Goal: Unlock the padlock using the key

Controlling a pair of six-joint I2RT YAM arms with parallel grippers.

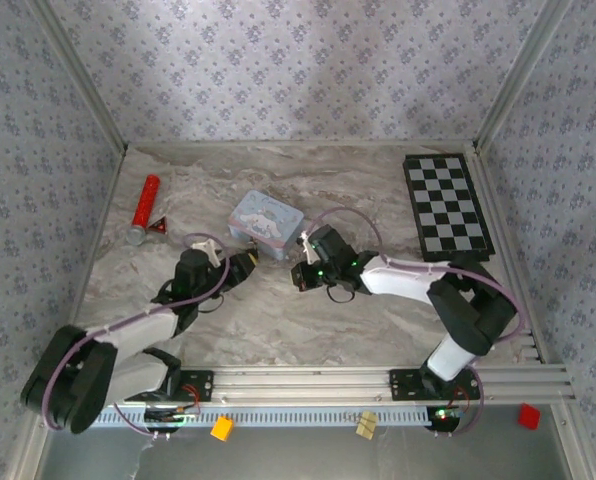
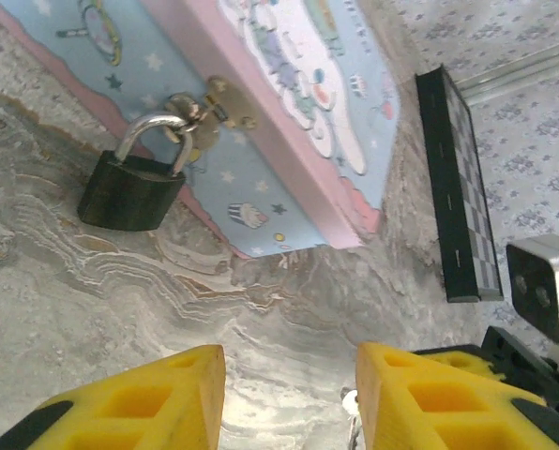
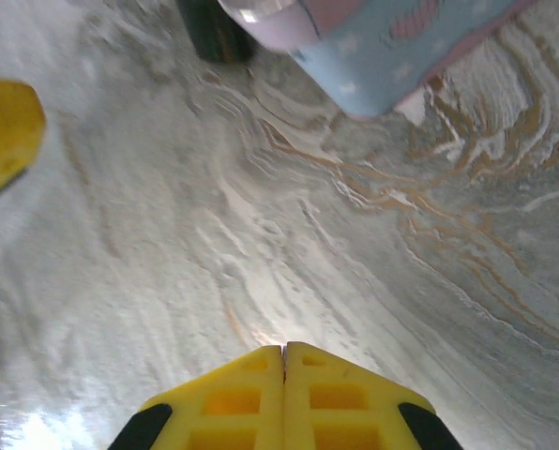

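Observation:
The padlock, a small dark block with a silvery shackle, hangs from the brass hasp on the front of the pale blue tin. It rests on the marbled table. My left gripper stands open a short way in front of it, with nothing between its yellow fingers. A tiny silvery piece, possibly the key, peeks out beside the right finger; I cannot tell for sure. My right gripper is shut just above the table, right of the tin, and no key shows between its pads.
A red cylinder with a small red triangular piece lies at the back left. A black-and-white checkerboard lies at the back right. Patterned walls close in three sides. Bare marbled table lies in front of the grippers.

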